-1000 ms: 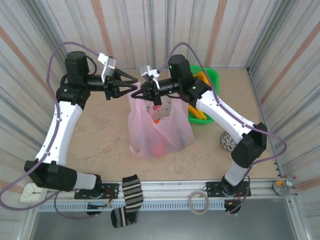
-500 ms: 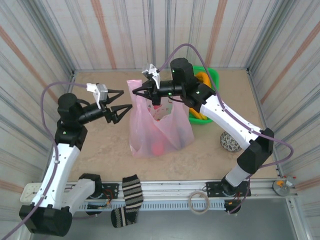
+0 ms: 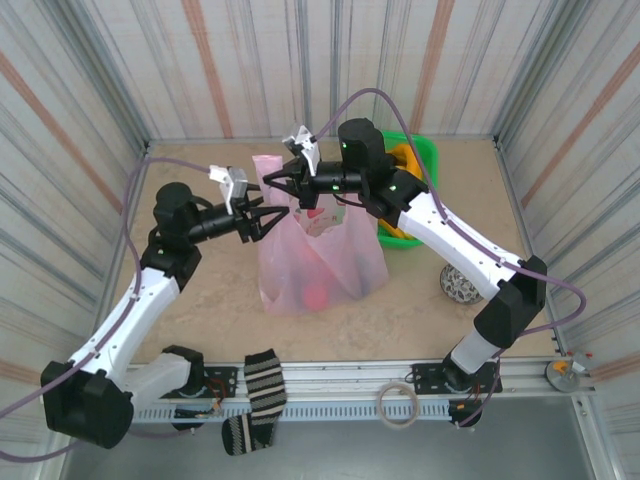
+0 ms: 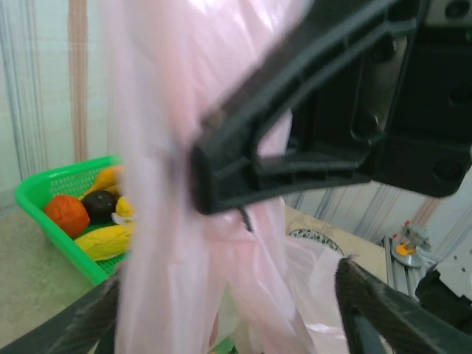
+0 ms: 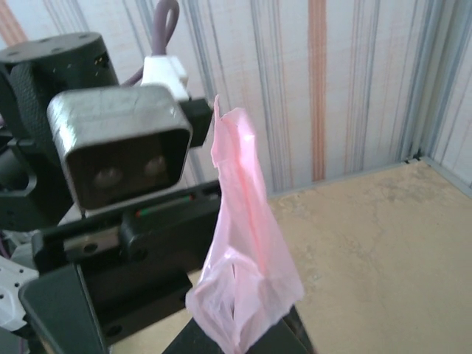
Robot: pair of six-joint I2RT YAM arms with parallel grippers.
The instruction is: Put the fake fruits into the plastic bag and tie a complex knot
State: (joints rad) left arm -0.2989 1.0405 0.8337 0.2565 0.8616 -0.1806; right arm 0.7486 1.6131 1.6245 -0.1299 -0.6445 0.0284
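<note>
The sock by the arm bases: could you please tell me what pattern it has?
The sock has black and pale stripes; the top external view shows it best.

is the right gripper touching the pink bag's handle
Touching. The right wrist view shows the pink bag's handle rising straight out of the shut right gripper, pinched between its dark fingers.

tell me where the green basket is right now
In the top view the green basket sits at the back right, just right of the pink bag. The left wrist view shows fruits lying in it.
</note>
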